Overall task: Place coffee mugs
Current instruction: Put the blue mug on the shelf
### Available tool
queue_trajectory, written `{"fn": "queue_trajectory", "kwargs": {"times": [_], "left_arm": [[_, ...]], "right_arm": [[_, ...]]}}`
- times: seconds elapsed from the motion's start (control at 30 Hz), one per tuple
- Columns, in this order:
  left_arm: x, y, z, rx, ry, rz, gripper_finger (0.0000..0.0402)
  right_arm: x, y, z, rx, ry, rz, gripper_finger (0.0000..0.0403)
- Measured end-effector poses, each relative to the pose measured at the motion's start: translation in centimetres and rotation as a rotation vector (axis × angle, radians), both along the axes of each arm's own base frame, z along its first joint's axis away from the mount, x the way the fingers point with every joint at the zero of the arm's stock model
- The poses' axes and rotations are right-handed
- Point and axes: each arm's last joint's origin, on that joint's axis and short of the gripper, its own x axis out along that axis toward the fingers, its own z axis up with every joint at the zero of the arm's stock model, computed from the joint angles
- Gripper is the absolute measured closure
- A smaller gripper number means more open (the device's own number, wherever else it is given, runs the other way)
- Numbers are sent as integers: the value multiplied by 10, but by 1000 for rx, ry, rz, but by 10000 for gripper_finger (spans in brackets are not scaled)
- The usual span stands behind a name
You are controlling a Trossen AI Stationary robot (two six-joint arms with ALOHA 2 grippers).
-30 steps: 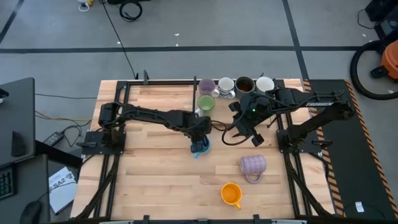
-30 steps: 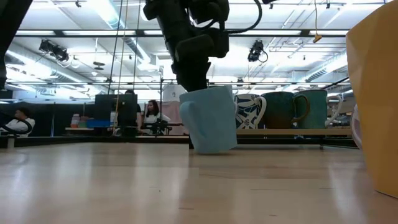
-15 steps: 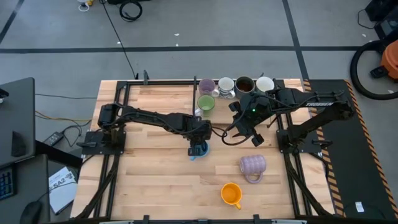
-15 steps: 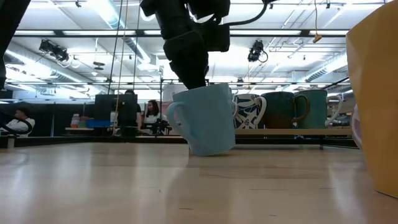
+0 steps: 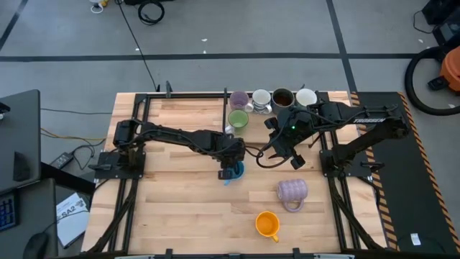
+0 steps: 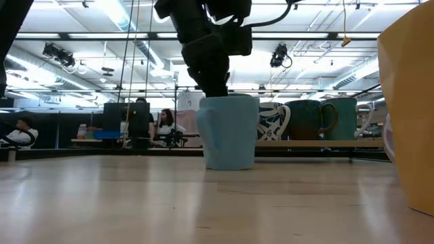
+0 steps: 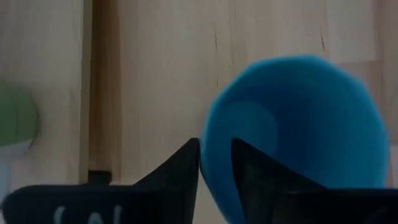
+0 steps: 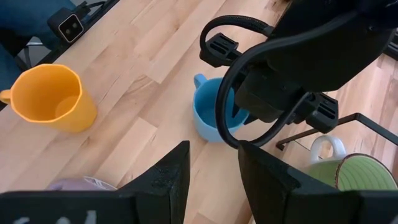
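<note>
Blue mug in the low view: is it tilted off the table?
No. The blue mug stands upright with its base flat on the table, under the left pincer.

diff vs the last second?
The blue mug, tilted earlier under the left gripper, now stands upright and flat on the table. The fingers straddle its rim with a slight gap, so release looks underway. The right gripper, the other mugs and the back row are unchanged.
</note>
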Motion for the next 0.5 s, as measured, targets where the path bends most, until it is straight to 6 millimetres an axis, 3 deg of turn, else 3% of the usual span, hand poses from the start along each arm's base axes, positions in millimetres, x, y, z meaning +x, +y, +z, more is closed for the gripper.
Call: {"fn": "queue_trajectory", "kwargs": {"times": [0.5], "left_arm": [[7, 0, 4, -3, -80, 1, 252]], "right_arm": [[0, 0, 0, 0, 0, 0, 261]]}}
